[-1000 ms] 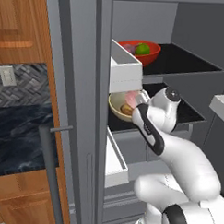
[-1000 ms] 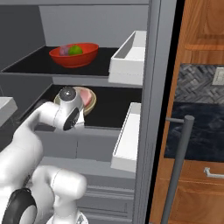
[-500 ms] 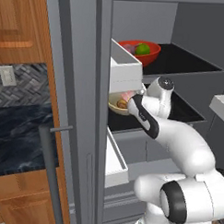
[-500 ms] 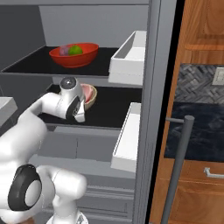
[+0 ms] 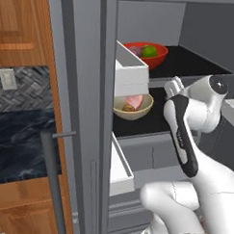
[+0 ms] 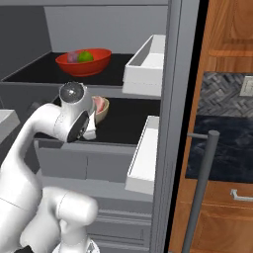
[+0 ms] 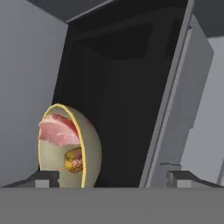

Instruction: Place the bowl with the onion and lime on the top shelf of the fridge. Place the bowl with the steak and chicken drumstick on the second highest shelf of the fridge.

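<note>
Two bowls sit in the fridge. The red-orange bowl [image 5: 149, 55] on the top shelf [image 5: 198, 63] holds one onion [image 6: 74, 57] and one lime [image 5: 149, 51]. The cream bowl [image 5: 134, 108], near the second shelf's [image 6: 123, 123] front edge, holds one steak [image 7: 59, 130] and one drumstick [image 7: 74, 161]. The gripper [image 7: 111, 178] is spread, empty.

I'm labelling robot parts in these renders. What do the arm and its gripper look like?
The arm is made of glossy white, rounded shell segments with dark grey to black joint bands, and a round dark grey cap with a lighter centre at one joint. No cables are visible. The gripper shows two small dark, blocky finger tips in the hand view.
</note>
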